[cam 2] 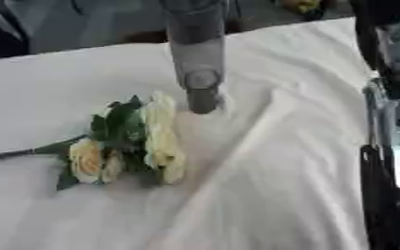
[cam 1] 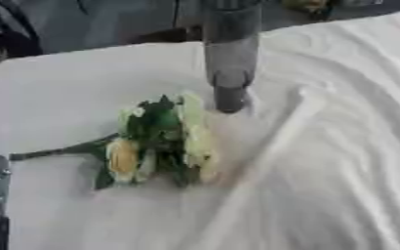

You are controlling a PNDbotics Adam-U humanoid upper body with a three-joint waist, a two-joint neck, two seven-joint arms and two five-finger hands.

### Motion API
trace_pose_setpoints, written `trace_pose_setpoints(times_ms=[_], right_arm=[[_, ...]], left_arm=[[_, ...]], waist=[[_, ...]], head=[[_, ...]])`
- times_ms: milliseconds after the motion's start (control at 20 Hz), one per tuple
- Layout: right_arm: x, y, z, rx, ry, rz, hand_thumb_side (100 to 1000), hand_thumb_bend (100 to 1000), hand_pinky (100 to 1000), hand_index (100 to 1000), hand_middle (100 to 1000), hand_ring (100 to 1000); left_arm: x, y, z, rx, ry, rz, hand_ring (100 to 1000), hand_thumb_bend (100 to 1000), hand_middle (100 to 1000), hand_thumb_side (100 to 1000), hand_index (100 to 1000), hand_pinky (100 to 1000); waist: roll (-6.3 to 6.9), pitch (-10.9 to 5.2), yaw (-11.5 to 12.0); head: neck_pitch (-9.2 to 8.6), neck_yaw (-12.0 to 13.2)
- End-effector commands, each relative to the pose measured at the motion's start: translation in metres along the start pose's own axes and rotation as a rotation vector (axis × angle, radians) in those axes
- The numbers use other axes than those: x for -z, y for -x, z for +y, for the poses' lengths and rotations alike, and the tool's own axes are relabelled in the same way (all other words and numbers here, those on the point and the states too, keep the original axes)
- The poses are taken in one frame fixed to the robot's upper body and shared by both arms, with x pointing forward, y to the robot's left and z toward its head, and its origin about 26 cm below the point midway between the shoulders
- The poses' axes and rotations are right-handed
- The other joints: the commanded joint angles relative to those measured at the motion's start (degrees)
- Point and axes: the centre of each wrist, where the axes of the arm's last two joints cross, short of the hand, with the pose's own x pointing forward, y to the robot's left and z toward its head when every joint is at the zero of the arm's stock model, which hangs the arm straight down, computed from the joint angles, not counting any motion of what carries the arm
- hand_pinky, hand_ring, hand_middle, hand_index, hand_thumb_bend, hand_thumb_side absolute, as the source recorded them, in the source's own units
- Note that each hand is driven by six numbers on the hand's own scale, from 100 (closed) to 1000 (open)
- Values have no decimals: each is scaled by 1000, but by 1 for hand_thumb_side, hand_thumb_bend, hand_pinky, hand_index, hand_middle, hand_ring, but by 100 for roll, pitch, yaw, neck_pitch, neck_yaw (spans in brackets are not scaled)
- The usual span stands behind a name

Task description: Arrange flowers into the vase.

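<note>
While the bouquet of pale yellow flowers [cam 1: 161,141] lay on the white cloth [cam 1: 323,161], a grey vase [cam 1: 230,58] stood just behind it — both hands' fingers unseen, so I cannot tell their state.

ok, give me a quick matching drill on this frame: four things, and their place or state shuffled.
Things:
1. flowers
2. grey cylinder
3. white cloth
4. black and silver robot arm

Place or state:
A. just beyond the blooms, running up to the view's top edge
B. at the right edge of the right eye view
C. lying flat, stem pointing to the robot's left
D. wrinkled, covering the table

Pairs: 1-C, 2-A, 3-D, 4-B
</note>
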Motion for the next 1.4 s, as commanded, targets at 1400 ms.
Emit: trace_pose_setpoints(times_ms=[1400], right_arm=[[1, -5, -5, -17, 4, -2, 1000, 240, 789, 926, 793, 838]], left_arm=[[48, 1, 31, 430, 394, 47, 961, 100, 983, 917, 1000, 874]], waist=[[-3, -220, 45]], head=[[5, -108]])
